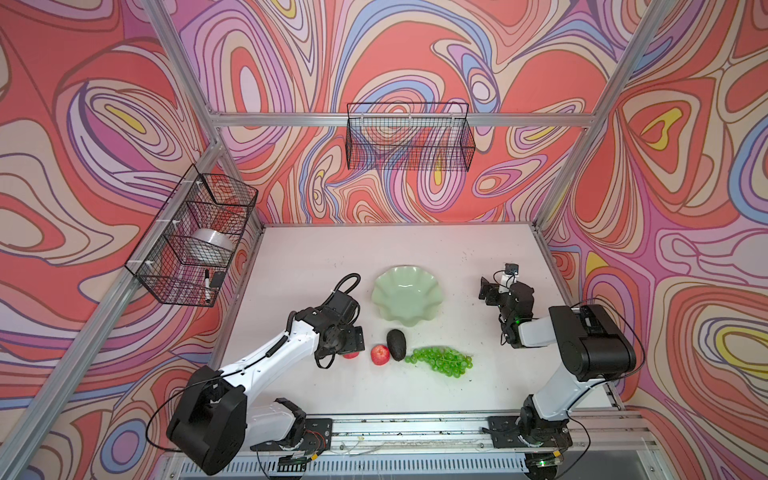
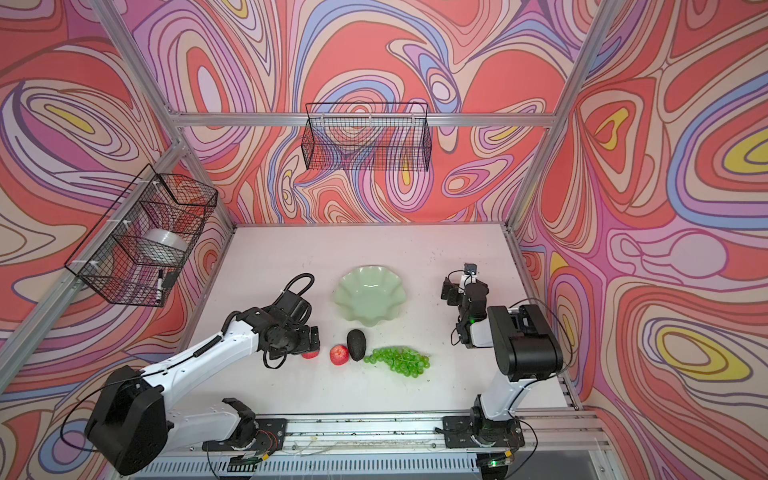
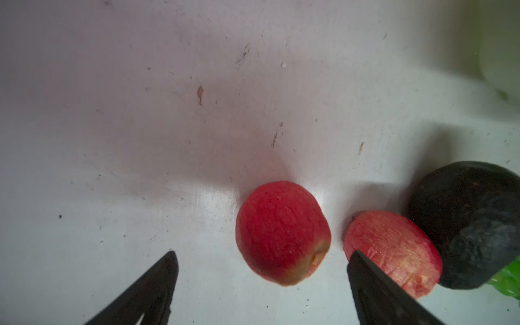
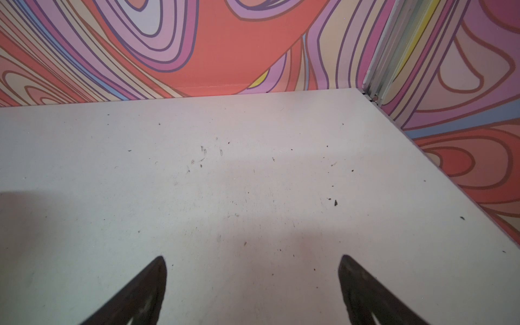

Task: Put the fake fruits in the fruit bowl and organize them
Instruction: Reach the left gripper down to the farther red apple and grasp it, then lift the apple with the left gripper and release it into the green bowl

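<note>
- Hovering low over the white table [image 1: 332, 257], the left gripper [image 3: 264, 253] had its jaws spread wide w/ nothing held.
- First apple [image 3: 282, 233] lay on the table, partly btw. the two fingers; neither finger visibly touched it. In both top views it was mostly hidden under the left wrist, w/ only a red edge showing.
- Second apple [image 1: 380, 354] sat just beside the first, on the side toward the avocado [image 1: 396, 344]. In the left wrist view one finger crossed in front of it.
- Avocado was right against the second apple; contact looked likely but couldn't be confirmed.
- Grapes [image 1: 440, 360] lay on the table on the avocado's other side, bunch stretched out sideways, near end close to the avocado.
- All 4 fruits formed a rough row near the front of the table.
- Fruit bowl [image 1: 405, 297] stood behind that row, apart from it, approx. mid-table, w/ no fruit inside.
- Right gripper [image 4: 252, 256] was well off to the right of the bowl, jaws wide apart, gripping nothing, only bare tabletop below.
</note>
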Motion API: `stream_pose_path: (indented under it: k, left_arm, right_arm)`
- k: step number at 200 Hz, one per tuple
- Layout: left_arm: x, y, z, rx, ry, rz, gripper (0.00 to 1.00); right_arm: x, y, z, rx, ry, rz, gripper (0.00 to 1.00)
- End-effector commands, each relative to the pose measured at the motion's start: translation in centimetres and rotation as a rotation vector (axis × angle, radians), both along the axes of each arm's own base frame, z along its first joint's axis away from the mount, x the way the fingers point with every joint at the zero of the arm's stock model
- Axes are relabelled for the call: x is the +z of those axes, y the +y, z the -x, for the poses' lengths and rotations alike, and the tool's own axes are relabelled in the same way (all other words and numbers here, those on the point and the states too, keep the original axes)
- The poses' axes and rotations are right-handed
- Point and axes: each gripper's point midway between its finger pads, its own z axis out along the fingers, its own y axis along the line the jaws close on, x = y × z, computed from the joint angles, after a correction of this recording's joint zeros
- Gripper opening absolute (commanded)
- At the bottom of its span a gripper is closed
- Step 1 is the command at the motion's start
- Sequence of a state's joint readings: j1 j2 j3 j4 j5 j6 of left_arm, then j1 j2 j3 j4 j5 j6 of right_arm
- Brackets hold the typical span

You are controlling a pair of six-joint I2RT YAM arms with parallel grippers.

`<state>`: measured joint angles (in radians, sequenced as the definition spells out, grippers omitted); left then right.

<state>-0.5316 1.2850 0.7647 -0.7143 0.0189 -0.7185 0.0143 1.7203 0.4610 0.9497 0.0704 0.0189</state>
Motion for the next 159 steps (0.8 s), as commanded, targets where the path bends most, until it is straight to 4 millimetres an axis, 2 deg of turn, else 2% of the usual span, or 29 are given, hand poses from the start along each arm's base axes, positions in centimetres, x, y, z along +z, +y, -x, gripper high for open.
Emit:
stream_pose_path:
  k: [1,37,55,76,108,134,159]
  left_arm:
    - [-0.7,-0.4,-0.8,0.022,0.003,-0.014,0.92]
    - [-1.5,-0.9,-1.2,0.033,0.015,-0.002,0.85]
    - [-1.7,-0.9,-1.2,0.034,0.017,-0.003,0.78]
    - [-1.9,-0.6,-1.2,0.030,0.022,-0.024,0.67]
    - [-1.7,-0.1,-0.9,0.015,0.023,-0.048,0.45]
    - [0.3,0.2,-1.1,-0.006,-0.002,-0.063,0.37]
    - [4.4,-1.5,-2.9,-0.039,-0.104,0.022,0.34]
  right_arm:
    - [0.7,-0.2,-0.4,-0.005,-0.020,0.002,0.98]
    - [0.8,-0.2,-0.4,-0.003,-0.021,0.002,0.98]
    - [0.8,-0.2,-0.4,-0.003,-0.020,0.001,0.98]
    - [0.8,-0.2,-0.4,-0.005,-0.020,0.002,0.98]
    - [0.8,-0.2,-0.4,-0.004,-0.021,0.002,0.98]
    - [0.7,-0.2,-0.4,-0.003,-0.020,0.001,0.98]
    - [0.8,-0.2,-0.4,-0.005,-0.020,0.002,0.98]
